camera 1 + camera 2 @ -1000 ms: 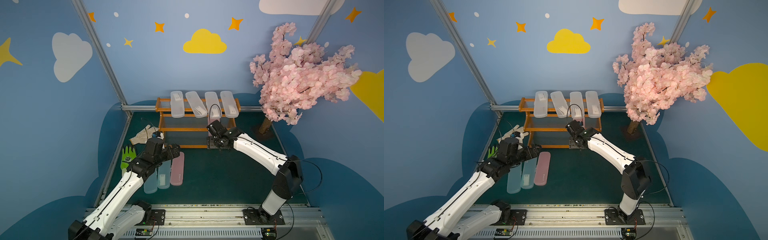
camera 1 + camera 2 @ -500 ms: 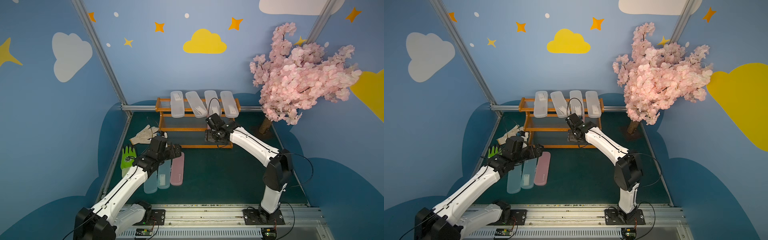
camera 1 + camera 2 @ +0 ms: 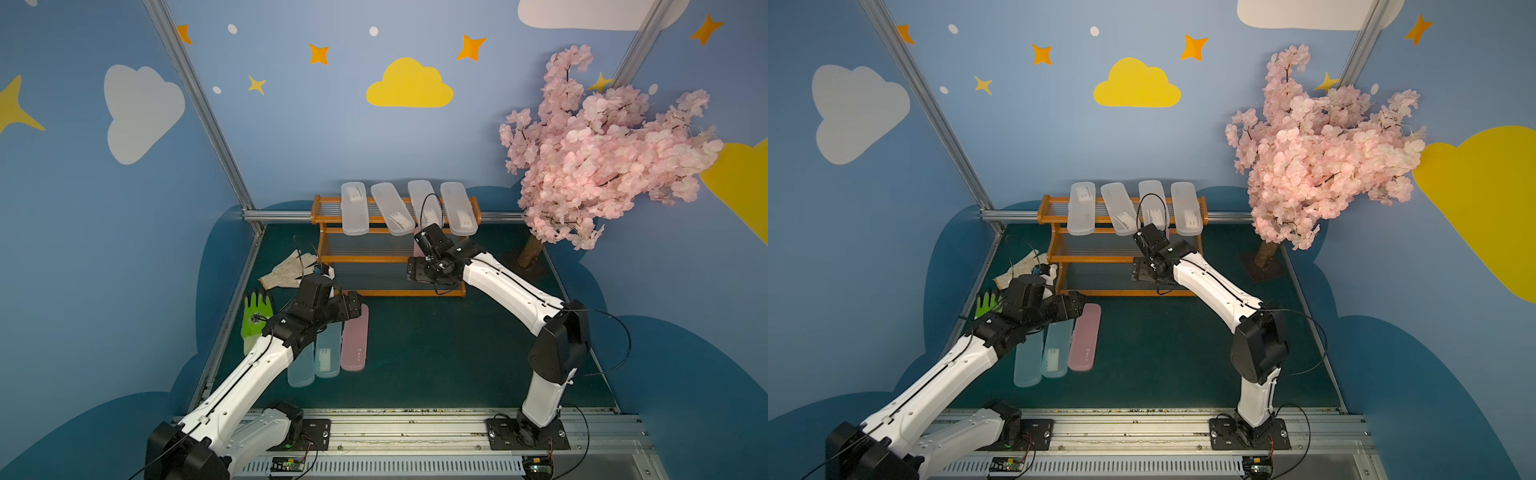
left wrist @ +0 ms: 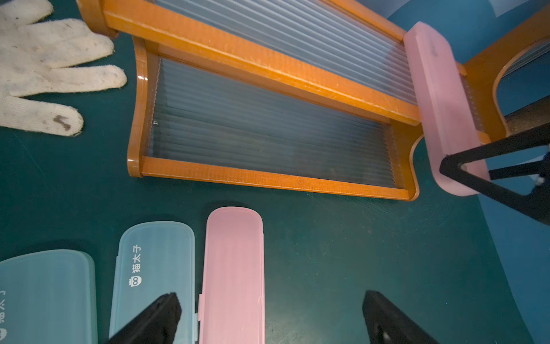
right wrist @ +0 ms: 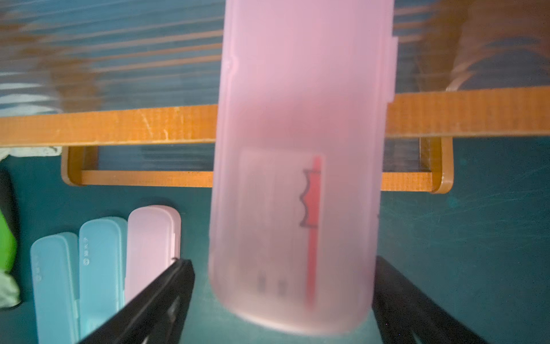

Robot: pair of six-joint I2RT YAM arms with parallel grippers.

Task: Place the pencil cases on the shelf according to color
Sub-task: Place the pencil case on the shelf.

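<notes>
The shelf [image 3: 361,258] [image 3: 1096,258] stands at the back with several frosted clear pencil cases [image 3: 354,208] across its top tier. A pink case [image 5: 297,149] [image 4: 440,98] lies on the middle tier, its end overhanging the front rail. My right gripper [image 5: 284,263] [image 3: 428,272] is open around that end, with a gap at one finger. On the floor lie another pink case [image 3: 355,345] [image 4: 235,268] and two blue cases [image 3: 328,357] [image 3: 301,370]. My left gripper [image 4: 273,318] [image 3: 347,307] hovers open over the floor pink case's far end.
A white glove [image 3: 291,270] and a green glove [image 3: 257,316] lie left of the shelf, near the left wall. A pink blossom tree [image 3: 602,158] stands at the back right. Blue walls close in both sides.
My right gripper's jaws have spread and let go of the pink case on the middle tier. My left gripper has drifted slightly right, over the floor pink case.
</notes>
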